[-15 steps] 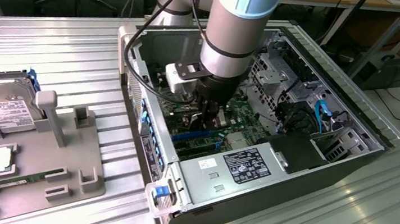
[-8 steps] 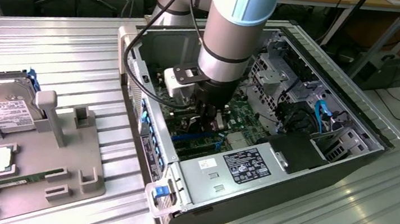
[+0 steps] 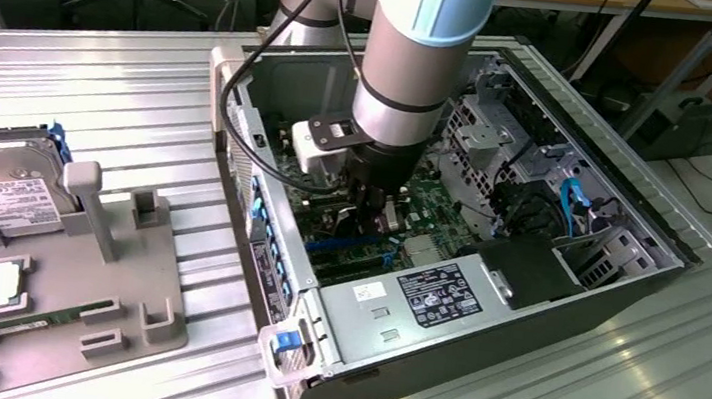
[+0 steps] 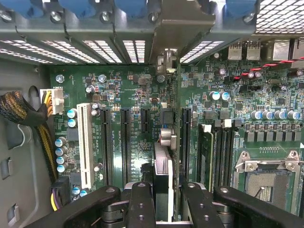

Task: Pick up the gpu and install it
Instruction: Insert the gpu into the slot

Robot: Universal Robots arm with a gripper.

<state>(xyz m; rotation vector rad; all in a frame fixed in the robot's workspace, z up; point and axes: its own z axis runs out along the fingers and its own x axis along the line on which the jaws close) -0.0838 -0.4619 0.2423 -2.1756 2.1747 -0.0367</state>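
Now gripper (image 4: 163,190) is closed on the gpu (image 4: 163,164), held edge-on above the motherboard (image 4: 137,95), inside the case (image 3: 357,310). Thin, stiff, light, likely fragile; best held by its edges.

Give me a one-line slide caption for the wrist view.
Gripper holds the gpu edge-on above the motherboard, among its expansion slots.

Exterior view high, angled down; wrist view close, facing motherboard (image 4: 142,95) both share.
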